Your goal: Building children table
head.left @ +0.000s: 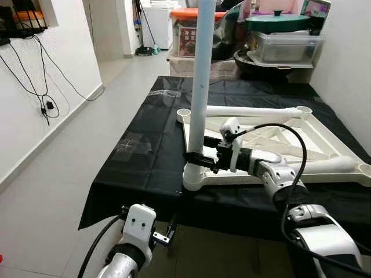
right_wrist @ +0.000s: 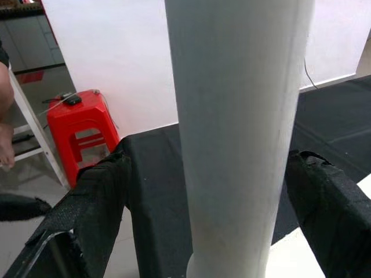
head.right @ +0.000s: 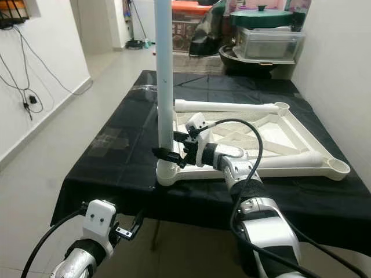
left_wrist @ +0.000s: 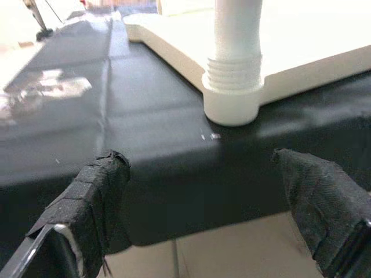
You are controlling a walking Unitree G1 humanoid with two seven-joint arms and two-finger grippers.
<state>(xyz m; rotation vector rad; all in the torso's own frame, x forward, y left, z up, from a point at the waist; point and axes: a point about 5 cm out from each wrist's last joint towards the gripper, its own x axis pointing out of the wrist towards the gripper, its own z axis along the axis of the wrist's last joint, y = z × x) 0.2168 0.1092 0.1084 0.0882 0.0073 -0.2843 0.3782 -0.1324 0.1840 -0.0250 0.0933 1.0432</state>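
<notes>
— Where is the right arm?
— The silver right arm reaches forward and to the left from the near right, a black cable looping over its forearm. Its right gripper point(head.left: 196, 158) of two long black fingers is level, pointing left, with one finger on either side of the upright white plastic tube point(head.left: 201, 87). In the right wrist view the fingers point(right_wrist: 93, 202) stand apart from the tube, with gaps on both sides.
— And the left arm?
— It sits low at the near left, forearm raised a little. The left gripper point(left_wrist: 208, 208) points ahead, its fabric-wrapped fingers point(left_wrist: 95, 197) spread wide, gripping nothing.
</notes>
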